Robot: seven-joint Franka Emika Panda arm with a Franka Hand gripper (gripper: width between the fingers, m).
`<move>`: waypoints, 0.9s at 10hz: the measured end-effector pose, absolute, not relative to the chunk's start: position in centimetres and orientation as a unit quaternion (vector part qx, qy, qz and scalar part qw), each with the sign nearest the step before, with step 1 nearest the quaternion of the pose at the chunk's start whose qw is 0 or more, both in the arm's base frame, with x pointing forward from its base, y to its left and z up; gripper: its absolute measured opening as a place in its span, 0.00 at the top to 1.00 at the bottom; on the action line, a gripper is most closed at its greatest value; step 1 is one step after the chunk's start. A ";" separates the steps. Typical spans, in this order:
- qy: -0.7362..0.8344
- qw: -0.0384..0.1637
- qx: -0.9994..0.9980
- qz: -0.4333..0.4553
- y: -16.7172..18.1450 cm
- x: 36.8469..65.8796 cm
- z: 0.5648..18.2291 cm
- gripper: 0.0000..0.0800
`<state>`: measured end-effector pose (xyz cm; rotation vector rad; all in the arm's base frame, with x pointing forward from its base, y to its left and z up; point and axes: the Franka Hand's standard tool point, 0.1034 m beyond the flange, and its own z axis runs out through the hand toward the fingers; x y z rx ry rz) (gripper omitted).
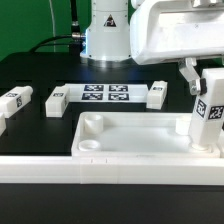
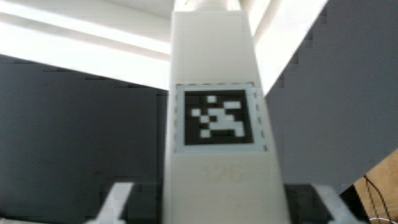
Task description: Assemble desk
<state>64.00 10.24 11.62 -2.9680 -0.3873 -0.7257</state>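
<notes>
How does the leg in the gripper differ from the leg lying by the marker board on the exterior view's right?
The held leg stands upright at the desk top's corner; the loose leg lies on the table. The gripper clamps the held leg; nothing touches the loose leg. Both are white, tagged blocks.

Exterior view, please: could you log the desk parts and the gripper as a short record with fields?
desk top: lying flat on the table, rim up
held leg: upright at the top's corner on the exterior view's right; whether it is seated cannot be told
gripper: closed on the held leg
loose legs: three, lying beyond the top
marker board: between two loose legs
</notes>
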 end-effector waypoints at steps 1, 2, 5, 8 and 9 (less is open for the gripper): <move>-0.126 0.031 -0.962 -0.239 10.3 64.1 11.6 0.64; -0.126 0.031 -0.962 -0.242 10.3 64.2 11.6 0.64; -0.126 0.030 -0.958 -0.257 10.4 64.3 11.6 0.64; -0.127 0.030 -0.957 -0.259 10.4 64.3 11.6 0.51; -0.127 0.030 -0.957 -0.259 10.4 64.3 11.6 0.51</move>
